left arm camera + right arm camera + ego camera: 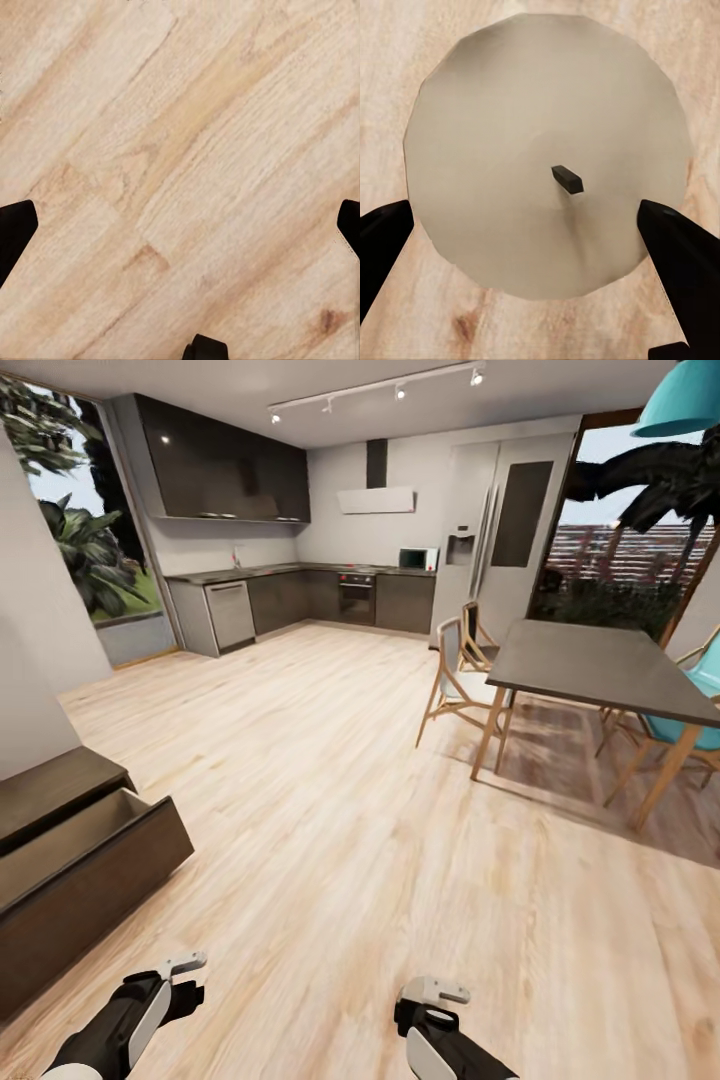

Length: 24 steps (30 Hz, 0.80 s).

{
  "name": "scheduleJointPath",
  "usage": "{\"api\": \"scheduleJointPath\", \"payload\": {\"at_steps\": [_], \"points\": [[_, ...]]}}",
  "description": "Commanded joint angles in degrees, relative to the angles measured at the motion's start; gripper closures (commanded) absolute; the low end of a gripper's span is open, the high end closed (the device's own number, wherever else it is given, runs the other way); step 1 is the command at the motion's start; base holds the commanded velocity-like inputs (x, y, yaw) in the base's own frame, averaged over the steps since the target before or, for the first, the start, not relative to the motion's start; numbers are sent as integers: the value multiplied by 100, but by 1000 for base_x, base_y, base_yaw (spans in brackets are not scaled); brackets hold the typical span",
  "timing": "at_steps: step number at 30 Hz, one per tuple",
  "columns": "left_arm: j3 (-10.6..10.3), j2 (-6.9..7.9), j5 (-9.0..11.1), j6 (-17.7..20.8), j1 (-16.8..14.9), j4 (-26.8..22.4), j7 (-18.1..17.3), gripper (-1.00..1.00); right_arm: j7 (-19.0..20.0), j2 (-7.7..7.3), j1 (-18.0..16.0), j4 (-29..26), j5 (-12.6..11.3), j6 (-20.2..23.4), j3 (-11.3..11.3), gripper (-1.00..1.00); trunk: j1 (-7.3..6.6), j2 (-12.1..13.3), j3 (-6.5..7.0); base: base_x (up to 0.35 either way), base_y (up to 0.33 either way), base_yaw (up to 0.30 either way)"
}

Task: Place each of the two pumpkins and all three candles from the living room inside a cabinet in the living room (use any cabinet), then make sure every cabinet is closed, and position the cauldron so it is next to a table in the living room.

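A pale grey-beige candle (540, 135) with a short dark wick sits between the black fingers (675, 247) of my right gripper (526, 217), which is shut on its sides above the wood floor. In the head view the right gripper (435, 992) hangs low at the bottom, right of centre. My left gripper (187, 217) is open, with bare floor between its fingers, and shows at the bottom left of the head view (183, 966). The dark brown cabinet (55, 790) stands at the left with one drawer (95, 860) pulled out, its inside showing. Pumpkins, cauldron and coffee table are out of view.
A dining table (600, 665) with wooden chairs (455, 680) stands at the right. The grey kitchen units (300, 595) and a fridge (490, 530) line the far wall. Wide wood floor (330, 780) lies between me and them.
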Motion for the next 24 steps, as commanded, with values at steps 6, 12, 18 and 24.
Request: {"api": "scheduleJointPath", "payload": {"at_steps": [6, 12, 18, 24], "points": [[4, 0, 3, -2, 0, 0, -7, -100, 0, 0, -1, -1, 11, 0, 2, 100, 0, 0, 0, 209, -232, 291], [4, -6, 9, -3, 0, 0, -8, -100, 0, 1, 2, -1, 11, 1, 2, 100, 0, 0, 0, 54, -237, 291], [6, -8, 9, -5, 0, 0, -9, -100, 0, 1, 1, -1, 11, 2, 2, 100, 0, 0, 0, 3, -179, 291], [9, -8, 9, -2, 0, 0, -9, -100, 0, 1, 1, -1, 10, 1, 2, 100, 0, 0, 0, 0, -20, 291]]}}
